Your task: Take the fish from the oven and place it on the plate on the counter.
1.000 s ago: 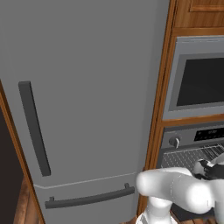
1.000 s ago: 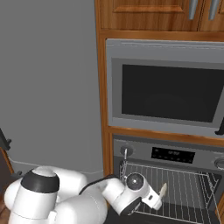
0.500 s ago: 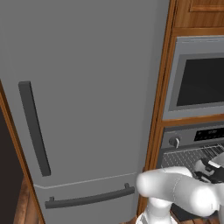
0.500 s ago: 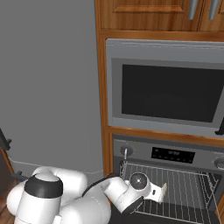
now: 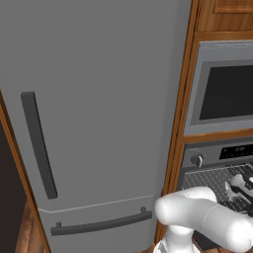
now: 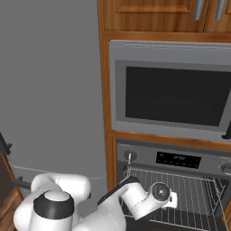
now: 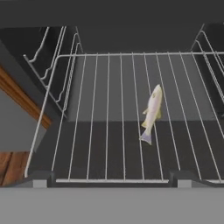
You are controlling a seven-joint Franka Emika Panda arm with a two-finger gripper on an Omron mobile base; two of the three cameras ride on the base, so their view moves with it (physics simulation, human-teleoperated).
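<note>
Since a second ago, the white arm's elbow has sunk lower in the right base view and its wrist has edged a little further right toward the open built-in steel-fronted oven (image 6: 180,159); the fridge and cabinets keep their places, so the base has not driven; the two-finger gripper (image 5: 243,187) sits at the oven's mouth in the left base view, just over the near edge of the wire rack (image 7: 122,118), and its jaws stand spread wide with nothing between them; the small slender grey-tan fish (image 7: 151,113) lies on that rack inside the oven, right of the middle, head toward the far wall and tail toward the near edge, well apart from the gripper; left of the oven stands the tall grey fridge (image 5: 94,113) with dark handles; above the oven sits the grey-framed dark-windowed unit (image 6: 173,92), under wooden cabinet doors (image 6: 149,11).
</note>
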